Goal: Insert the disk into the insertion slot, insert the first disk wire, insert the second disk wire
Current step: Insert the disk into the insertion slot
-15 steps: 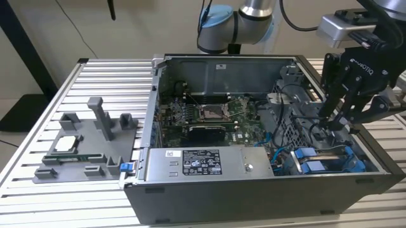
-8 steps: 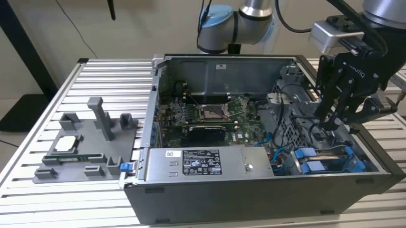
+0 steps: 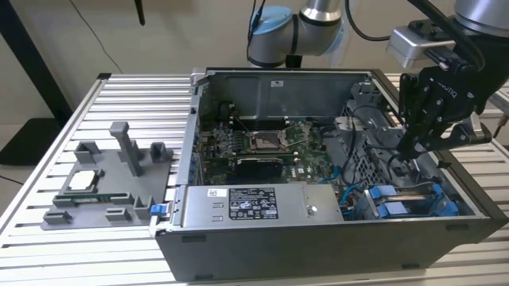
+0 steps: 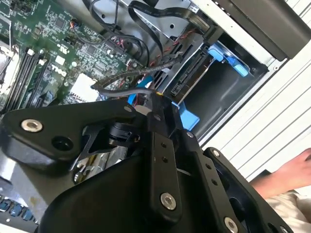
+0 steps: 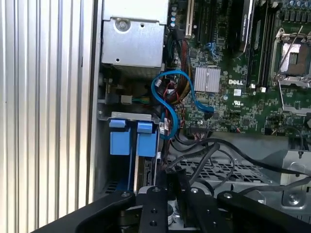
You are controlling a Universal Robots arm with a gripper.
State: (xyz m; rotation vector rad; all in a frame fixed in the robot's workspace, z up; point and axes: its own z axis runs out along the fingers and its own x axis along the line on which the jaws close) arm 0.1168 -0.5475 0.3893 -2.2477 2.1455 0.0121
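Hovering at the connector end of the disk, seated lengthwise in the insertion slot dead ahead; jaws seemingly pinched on a black wire.

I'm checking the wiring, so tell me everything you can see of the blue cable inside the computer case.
The blue cable is thin, flat and plastic-looking. In the first wrist view it curls in a loose open loop above the edge of the motherboard. One end drops to a dark plug on the board; the other runs down among darker wires, its end hidden.
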